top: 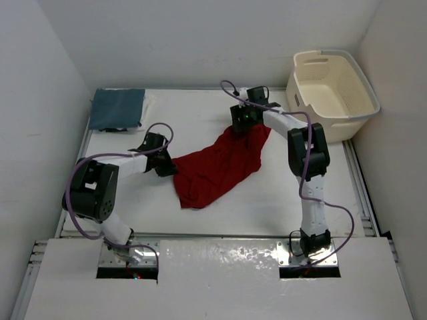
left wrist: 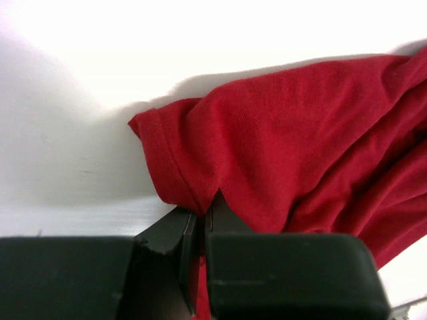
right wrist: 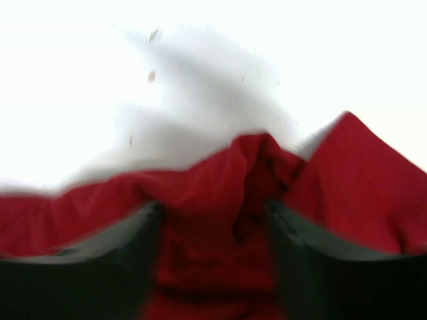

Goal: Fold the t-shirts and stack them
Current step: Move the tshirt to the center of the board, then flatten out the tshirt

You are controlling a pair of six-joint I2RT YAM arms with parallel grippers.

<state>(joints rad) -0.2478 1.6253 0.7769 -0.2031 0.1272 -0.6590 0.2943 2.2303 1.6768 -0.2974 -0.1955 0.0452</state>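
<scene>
farther off, blue-grey shirt [top: 117, 109] and cream basket [top: 347, 87] flank red shirt [top: 213, 170].

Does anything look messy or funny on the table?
Yes. The red t-shirt is a crumpled, wrinkly heap lying slantwise in the middle of the table, not flat. The left gripper pinches one hemmed edge, and the right gripper straddles its far end. The blue-grey t-shirt at the far left corner looks neatly folded.
</scene>
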